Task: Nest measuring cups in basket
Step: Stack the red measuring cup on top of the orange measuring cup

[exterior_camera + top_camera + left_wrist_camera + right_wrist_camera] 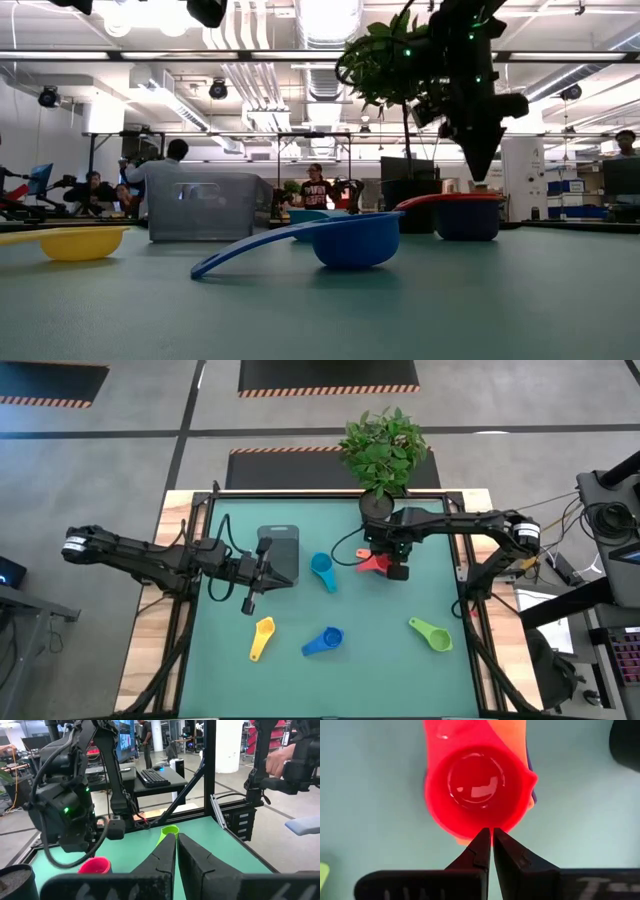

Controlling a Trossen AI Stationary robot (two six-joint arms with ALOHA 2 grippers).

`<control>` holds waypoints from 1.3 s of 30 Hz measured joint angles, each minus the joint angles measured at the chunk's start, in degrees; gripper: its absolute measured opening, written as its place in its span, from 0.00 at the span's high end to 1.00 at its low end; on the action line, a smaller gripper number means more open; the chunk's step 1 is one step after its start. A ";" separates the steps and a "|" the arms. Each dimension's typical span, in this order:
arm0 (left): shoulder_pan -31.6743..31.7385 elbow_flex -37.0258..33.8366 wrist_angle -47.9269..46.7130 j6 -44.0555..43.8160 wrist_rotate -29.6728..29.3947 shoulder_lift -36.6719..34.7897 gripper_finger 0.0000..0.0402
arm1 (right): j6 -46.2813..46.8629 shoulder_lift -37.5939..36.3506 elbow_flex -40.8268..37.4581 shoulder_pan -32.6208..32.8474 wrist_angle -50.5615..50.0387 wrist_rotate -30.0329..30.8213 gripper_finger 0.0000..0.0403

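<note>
Measuring cups not yet nested in the basket [279, 552].
Cyan [322, 570], yellow [263, 635], blue [325, 641] and green [431, 633] cups are scattered on the worktop [380, 660]; the red cup [477, 790] is stacked on others, with the clenched right tool [491, 847] above; the left tool [176, 852] is clenched, empty.

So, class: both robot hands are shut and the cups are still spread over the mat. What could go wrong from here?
1. The right hand hangs shut just above the red cup, which sits on other cups. Coming down shut, it might knock the stack instead of gripping it.
2. The plant pot stands close behind that stack, so a swing could bump it.
3. The left hand is high above the table and might shove the basket if it comes down.
</note>
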 joint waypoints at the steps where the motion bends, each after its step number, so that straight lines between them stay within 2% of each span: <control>1: 0.00 0.00 0.00 0.00 -0.01 0.00 1.00 | 0.45 -0.28 0.23 0.41 -0.02 -0.01 0.98; 10: 0.00 0.02 -0.37 0.00 -0.01 0.27 1.00 | 7.01 -7.23 -0.95 7.91 3.61 0.46 0.98; 14: -0.01 0.04 0.40 0.00 -0.01 1.57 1.00 | 10.14 -12.47 -4.79 12.87 13.57 1.26 0.98; 19: 0.00 0.04 4.48 0.02 -0.01 5.42 1.00 | 11.71 -19.41 -12.65 17.50 26.21 7.26 0.98; 25: -0.01 3.11 7.38 0.00 -0.01 12.98 1.00 | 12.19 -27.35 -22.84 19.27 37.90 14.53 0.98; 31: 0.37 11.42 3.12 2.29 -0.17 24.02 1.00 | 9.59 -34.15 -31.60 19.14 51.05 15.64 0.98; 36: 2.12 17.49 1.72 3.69 -5.91 33.74 1.00 | 3.63 -38.45 -36.63 19.14 63.26 15.74 0.98; 39: 3.72 20.81 1.59 3.83 -6.12 39.79 1.00 | -0.07 -40.63 -38.84 19.14 69.20 15.68 0.98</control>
